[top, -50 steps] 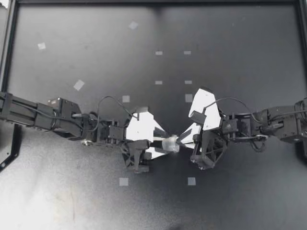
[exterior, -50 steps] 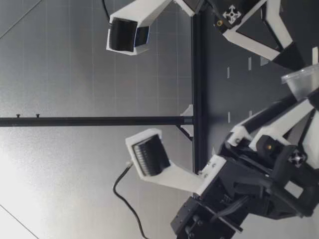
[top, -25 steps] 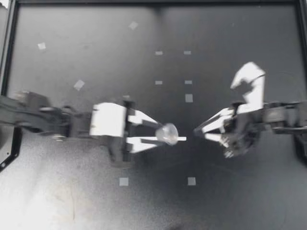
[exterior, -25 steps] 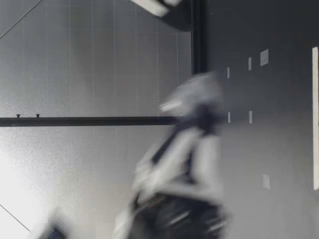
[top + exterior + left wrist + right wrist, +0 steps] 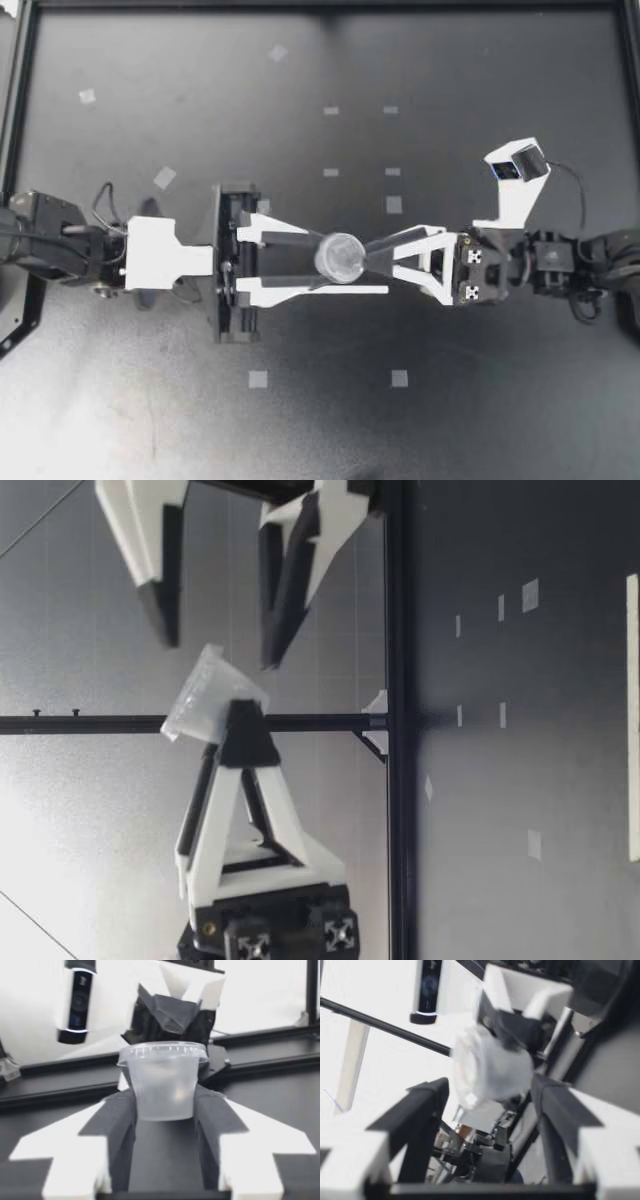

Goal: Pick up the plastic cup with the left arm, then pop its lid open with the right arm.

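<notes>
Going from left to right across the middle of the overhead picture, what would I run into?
left arm → clear lidded cup → right arm

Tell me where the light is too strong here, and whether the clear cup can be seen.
Top view: even light, sheen on the table; the cup in my left tool, facing my right tool, shows well. Left wrist view: bright backdrop, but the dark right tool behind sets the cup off. Right wrist view: white glare nearly swallows it. Low view: pale against the lit wall.
</notes>
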### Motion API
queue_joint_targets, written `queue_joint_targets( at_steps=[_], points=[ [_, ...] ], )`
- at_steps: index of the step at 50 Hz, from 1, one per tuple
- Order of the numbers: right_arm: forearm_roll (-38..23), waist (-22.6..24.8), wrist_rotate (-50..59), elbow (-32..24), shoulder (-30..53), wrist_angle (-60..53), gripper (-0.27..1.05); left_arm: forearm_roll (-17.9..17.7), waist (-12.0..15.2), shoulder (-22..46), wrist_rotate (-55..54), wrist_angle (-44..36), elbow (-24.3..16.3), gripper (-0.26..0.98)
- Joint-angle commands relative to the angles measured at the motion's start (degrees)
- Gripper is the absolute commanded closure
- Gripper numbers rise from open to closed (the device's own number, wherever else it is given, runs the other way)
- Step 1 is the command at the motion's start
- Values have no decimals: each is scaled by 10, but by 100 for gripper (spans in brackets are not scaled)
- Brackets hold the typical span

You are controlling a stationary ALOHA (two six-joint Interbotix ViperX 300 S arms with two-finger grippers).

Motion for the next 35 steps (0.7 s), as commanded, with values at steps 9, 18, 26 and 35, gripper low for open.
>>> queue_joint_targets(
  at_steps=[9,18,26,35],
  points=[
    [-36,-3,-17,-4,-83,-6,12,0,-3,-8,1,0,-5,64],
    [-72,-11,-125,-25,-128,-9,12,0,-3,-8,-5,1,-8,64],
    [-121,-54,-278,-11,-155,52,13,-17,-2,-11,-76,-6,-10,64],
    [-136,-62,-547,-11,-155,202,13,-54,-2,-12,-162,-38,-7,64]
  ],
)
